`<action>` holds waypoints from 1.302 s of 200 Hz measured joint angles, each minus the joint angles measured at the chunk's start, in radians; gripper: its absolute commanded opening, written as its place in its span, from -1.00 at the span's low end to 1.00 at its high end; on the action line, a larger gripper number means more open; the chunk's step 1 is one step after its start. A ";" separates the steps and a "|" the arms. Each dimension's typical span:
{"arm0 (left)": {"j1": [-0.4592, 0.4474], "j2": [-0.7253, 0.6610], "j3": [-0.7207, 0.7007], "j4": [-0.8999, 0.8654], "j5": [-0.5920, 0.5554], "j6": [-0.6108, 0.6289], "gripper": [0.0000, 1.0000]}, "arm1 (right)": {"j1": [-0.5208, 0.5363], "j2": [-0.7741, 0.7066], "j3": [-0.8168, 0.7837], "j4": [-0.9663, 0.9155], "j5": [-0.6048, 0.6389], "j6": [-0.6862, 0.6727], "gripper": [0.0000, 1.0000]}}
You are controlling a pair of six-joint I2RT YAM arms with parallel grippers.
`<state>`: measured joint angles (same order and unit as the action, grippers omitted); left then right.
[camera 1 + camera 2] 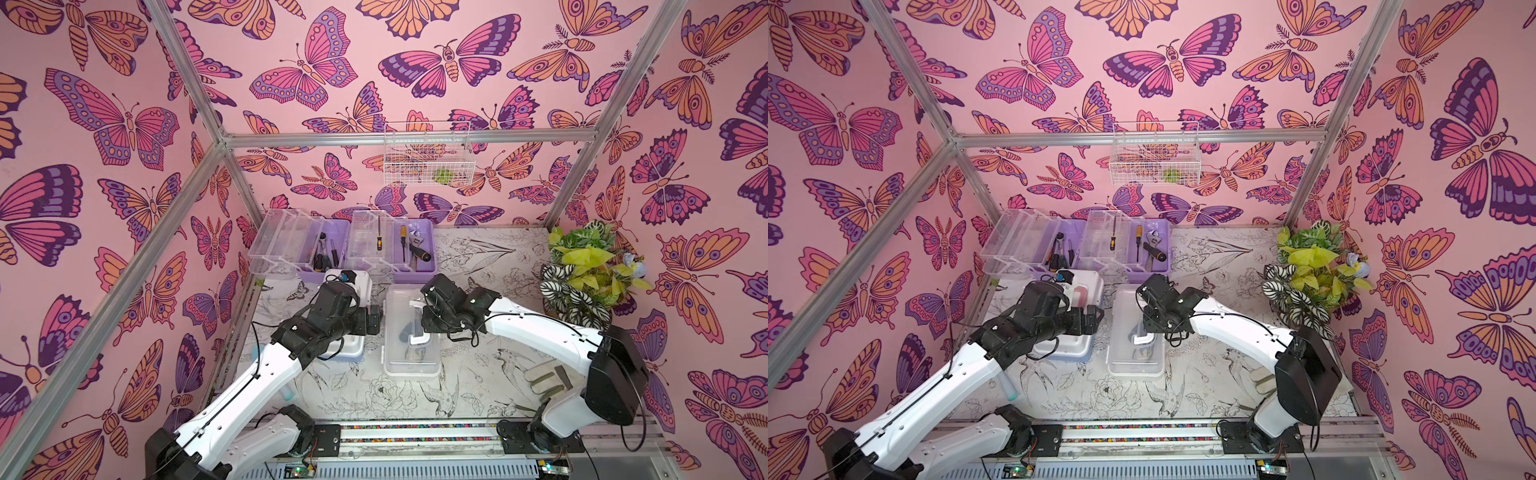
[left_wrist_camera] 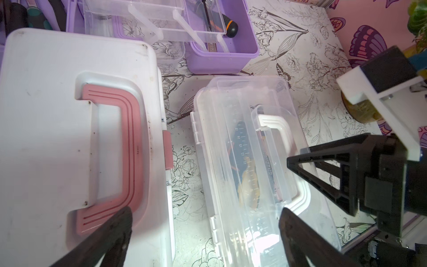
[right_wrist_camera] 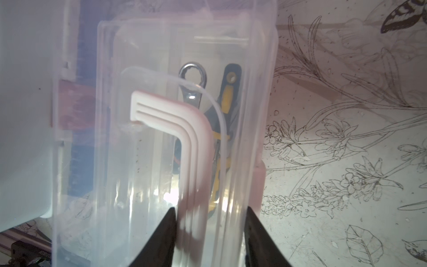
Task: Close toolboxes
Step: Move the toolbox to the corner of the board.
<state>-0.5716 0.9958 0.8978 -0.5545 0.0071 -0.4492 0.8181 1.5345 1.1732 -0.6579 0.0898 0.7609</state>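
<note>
Two far boxes gape: left purple box (image 1: 341, 237), right purple box (image 1: 428, 245). R gripper (image 3: 211, 209), part-open, straddles clear-lid box's (image 1: 411, 357) handle (image 3: 171, 115), about to grip it; L gripper (image 2: 205, 209) wide, empty. Next: purple lids down.

Pink butterfly walls (image 1: 332, 62) surround a flower-sketched table (image 1: 374, 397); a wire basket (image 1: 428, 166) hangs behind, a plant (image 1: 582, 266) in the corner.

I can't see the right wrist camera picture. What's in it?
A clear-lidded toolbox with a white handle fills the view, and the right gripper is open around the handle. A wrench and a yellow-handled tool lie inside.
</note>
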 measured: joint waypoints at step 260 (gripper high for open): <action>0.029 -0.020 -0.020 0.038 0.057 -0.023 0.97 | -0.572 0.095 0.182 -0.146 0.224 -0.446 -0.45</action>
<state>-0.5430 0.9760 0.8780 -0.5167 0.0639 -0.4721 0.2459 1.6299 1.3556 -0.8040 0.3134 0.3149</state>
